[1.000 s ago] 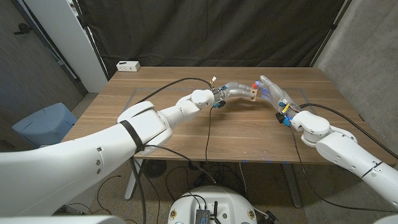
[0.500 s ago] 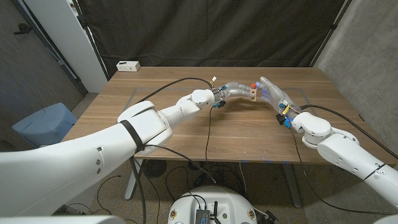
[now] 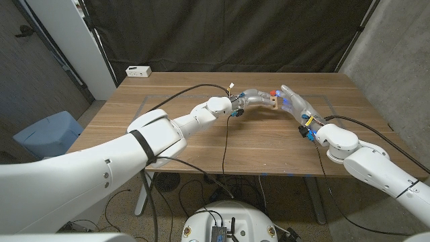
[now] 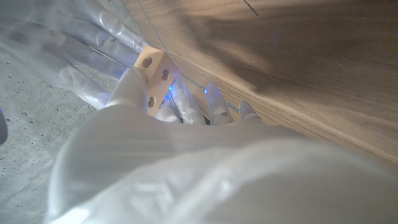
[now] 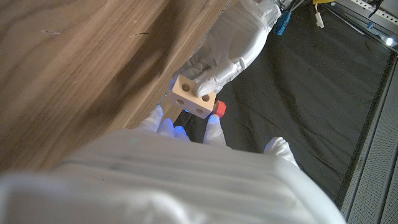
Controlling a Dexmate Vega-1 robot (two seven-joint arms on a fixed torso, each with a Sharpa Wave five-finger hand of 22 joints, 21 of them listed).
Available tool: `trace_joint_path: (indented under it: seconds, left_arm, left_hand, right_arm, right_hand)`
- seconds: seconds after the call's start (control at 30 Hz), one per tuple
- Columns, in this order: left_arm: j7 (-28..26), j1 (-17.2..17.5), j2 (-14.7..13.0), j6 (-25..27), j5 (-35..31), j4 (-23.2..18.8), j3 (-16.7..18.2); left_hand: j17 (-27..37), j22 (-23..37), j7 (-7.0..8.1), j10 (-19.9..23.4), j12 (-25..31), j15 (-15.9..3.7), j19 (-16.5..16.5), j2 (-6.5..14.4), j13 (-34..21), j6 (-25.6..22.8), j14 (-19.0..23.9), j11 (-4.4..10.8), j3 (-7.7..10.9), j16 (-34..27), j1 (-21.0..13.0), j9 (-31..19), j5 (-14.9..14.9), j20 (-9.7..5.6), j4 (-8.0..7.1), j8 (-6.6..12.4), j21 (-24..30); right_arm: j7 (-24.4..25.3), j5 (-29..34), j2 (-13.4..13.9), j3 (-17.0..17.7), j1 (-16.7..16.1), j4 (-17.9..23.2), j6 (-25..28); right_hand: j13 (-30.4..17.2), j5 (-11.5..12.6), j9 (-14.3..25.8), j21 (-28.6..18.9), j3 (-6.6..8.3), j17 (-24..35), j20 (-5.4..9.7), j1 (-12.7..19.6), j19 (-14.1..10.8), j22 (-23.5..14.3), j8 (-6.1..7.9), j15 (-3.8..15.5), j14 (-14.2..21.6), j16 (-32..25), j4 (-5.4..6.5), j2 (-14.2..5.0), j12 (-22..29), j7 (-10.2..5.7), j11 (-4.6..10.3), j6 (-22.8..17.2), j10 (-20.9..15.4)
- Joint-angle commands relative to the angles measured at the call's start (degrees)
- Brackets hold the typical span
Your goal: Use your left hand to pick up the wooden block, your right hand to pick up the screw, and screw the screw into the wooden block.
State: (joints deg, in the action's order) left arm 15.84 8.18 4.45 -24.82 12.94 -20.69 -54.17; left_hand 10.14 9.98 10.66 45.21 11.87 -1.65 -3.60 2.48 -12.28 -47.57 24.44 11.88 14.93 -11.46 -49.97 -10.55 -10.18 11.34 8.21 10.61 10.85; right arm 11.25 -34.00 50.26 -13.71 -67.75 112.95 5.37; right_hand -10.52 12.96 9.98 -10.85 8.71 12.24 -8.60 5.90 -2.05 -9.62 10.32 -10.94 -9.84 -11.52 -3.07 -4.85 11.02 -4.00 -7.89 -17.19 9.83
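block [image 3: 273, 101], upper centre of the head frame over the table [image 3: 201, 144]: light, rigid, holed wood, pinched by the left hand [image 3: 252, 97], best gripped on plain faces; red-headed screw [image 5: 219, 107], small and slippery, apparently sitting in the block at the right hand's fingertips.

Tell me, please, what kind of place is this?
Probably a robot lab or test room: a black curtain hangs behind the wooden table, bare concrete wall at the side, and cables trail on the floor.

One wooden block [image 3: 274, 101], one red screw [image 3: 272, 91], two hands, one table [image 3: 201, 144].
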Motion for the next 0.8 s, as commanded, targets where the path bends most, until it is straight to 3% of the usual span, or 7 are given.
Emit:
trace_joint_path:
  seconds: [0.03,0.8]
  left_arm:
    - [0.3,0.1,0.0,-0.8,-0.2,0.0,-0.1]
    - [1.1,0.6,-0.4,-3.1,-0.5,-0.1,0.3]
  left_hand:
    - [0.2,0.1,-0.09,0.0,0.0,0.14,0.2,0.1,0.0,-0.4,-0.2,0.03,0.45,0.1,0.4,-0.2,-0.4,0.28,0.02,0.32,0.3]
    - [0.2,0.1,-0.19,0.1,0.0,0.13,0.1,0.1,0.0,-0.5,-0.1,0.19,0.50,0.1,0.5,-0.2,-0.4,0.24,0.01,0.32,0.3]
  right_arm:
    - [0.7,0.1,0.6,0.9,-1.9,1.7,-0.2]
    - [1.5,-0.1,1.1,2.3,-4.1,4.6,0.5]
  right_hand:
    - [-0.1,0.6,0.2,-0.1,0.04,0.1,-0.03,-0.4,0.2,-0.1,0.38,0.08,-5.9,-0.4,0.34,0.04,0.2,-0.10,0.12,-0.6,2.0]
    - [-0.1,0.7,0.2,-0.1,0.05,0.1,-0.01,-0.4,0.1,-0.1,0.38,0.07,-5.9,-0.3,0.38,0.00,0.2,-0.11,0.17,-0.7,2.0]
